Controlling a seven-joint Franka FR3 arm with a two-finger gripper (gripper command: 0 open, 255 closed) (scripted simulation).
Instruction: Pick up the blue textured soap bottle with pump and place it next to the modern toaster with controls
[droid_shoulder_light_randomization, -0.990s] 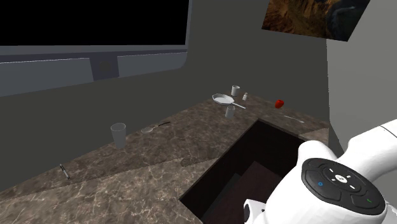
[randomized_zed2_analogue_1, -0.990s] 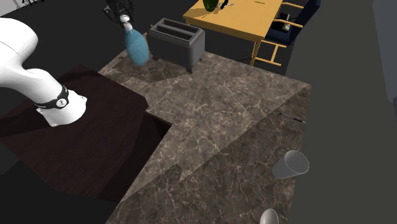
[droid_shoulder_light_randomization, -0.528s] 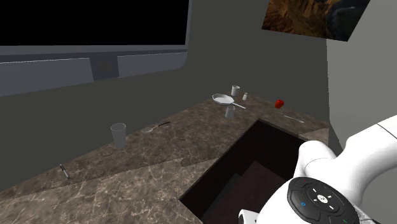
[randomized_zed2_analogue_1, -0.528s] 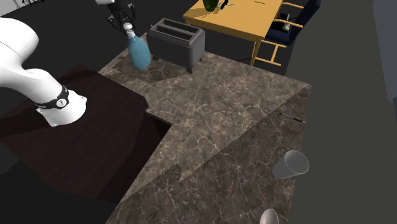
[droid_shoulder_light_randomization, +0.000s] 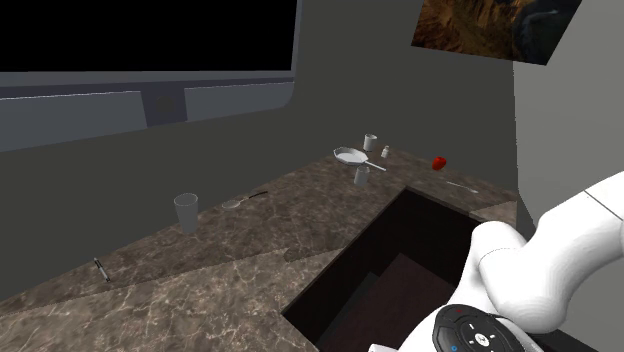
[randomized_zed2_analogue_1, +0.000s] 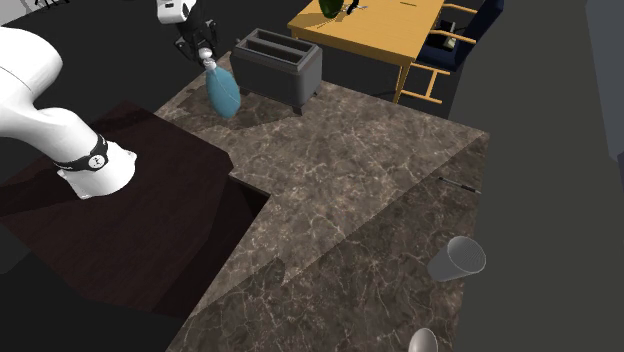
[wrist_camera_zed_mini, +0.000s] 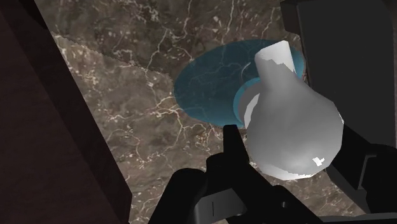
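- While the end effector (randomized_zed2_analogue_1: 199, 42) is clamped on the white pump of the bottle (randomized_zed2_analogue_1: 223, 92), the blue body hangs tilted at the upper left of the second exterior view. Its base is low over the far corner of the worktop (randomized_zed2_analogue_1: 340, 170). Whether it touches the stone I cannot tell.
- A grey toaster (randomized_zed2_analogue_1: 280, 62) with two slots stands just right of the bottle in that view, close but apart.
- At the wrist, the pump (wrist_camera_zed_mini: 289, 127) sits between the two black fingers (wrist_camera_zed_mini: 231, 145), with the blue body beyond it over the marbled worktop and the toaster's dark side beside it.
- A white arm (randomized_zed2_analogue_1: 35, 85) comes in from the left edge, above a dark recess (randomized_zed2_analogue_1: 120, 200) in the worktop.
- A yellow table (randomized_zed2_analogue_1: 370, 30) and a chair (randomized_zed2_analogue_1: 447, 45) fill the top right, and a clear glass (randomized_zed2_analogue_1: 457, 258) stands at the lower right.
- In the shoulder view, a glass (droid_shoulder_light_randomization: 186, 211) stands left of centre. A white pan (droid_shoulder_light_randomization: 350, 155), a mug (droid_shoulder_light_randomization: 370, 141) and a small red thing (droid_shoulder_light_randomization: 438, 162) lie right of centre near the wall.
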